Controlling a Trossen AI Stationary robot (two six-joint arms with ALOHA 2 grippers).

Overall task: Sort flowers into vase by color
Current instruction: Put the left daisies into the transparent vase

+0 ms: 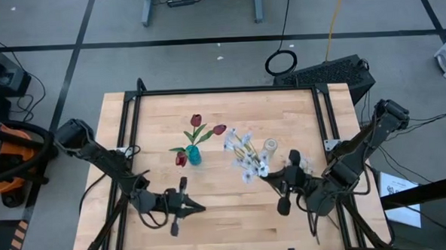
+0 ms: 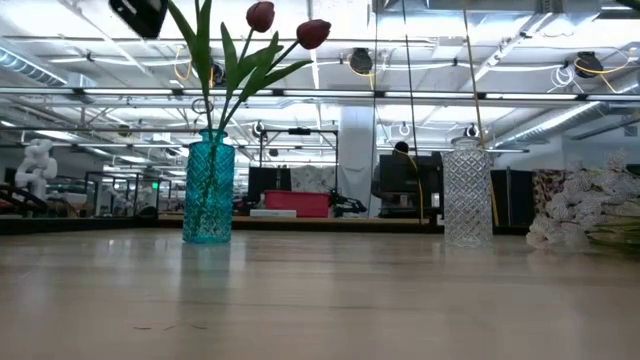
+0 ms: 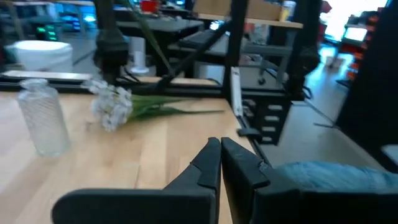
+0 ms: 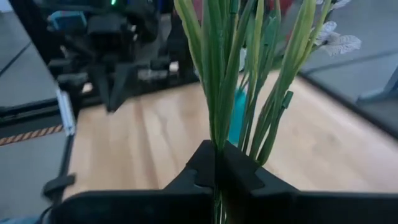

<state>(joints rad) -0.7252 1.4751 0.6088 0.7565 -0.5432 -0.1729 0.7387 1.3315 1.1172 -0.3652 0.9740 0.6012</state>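
With the red flowers (image 1: 196, 120) already in the teal vase (image 1: 194, 155), a white spray (image 4: 239, 74) is gripped by the right claw (image 4: 216, 163) at right of centre, to be carried to the clear vase (image 1: 270, 146), while the left claw (image 3: 220, 163) waits closed and empty at lower left.

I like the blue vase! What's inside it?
Red flowers on green stems stand in the blue vase. Its patterned glass hides the stem bottoms; whether it holds water cannot be told.

Red tulips (image 1: 196, 120) stand in the teal vase (image 1: 194, 155); white sprays (image 1: 243, 156) lie beside the clear vase (image 1: 270, 147)
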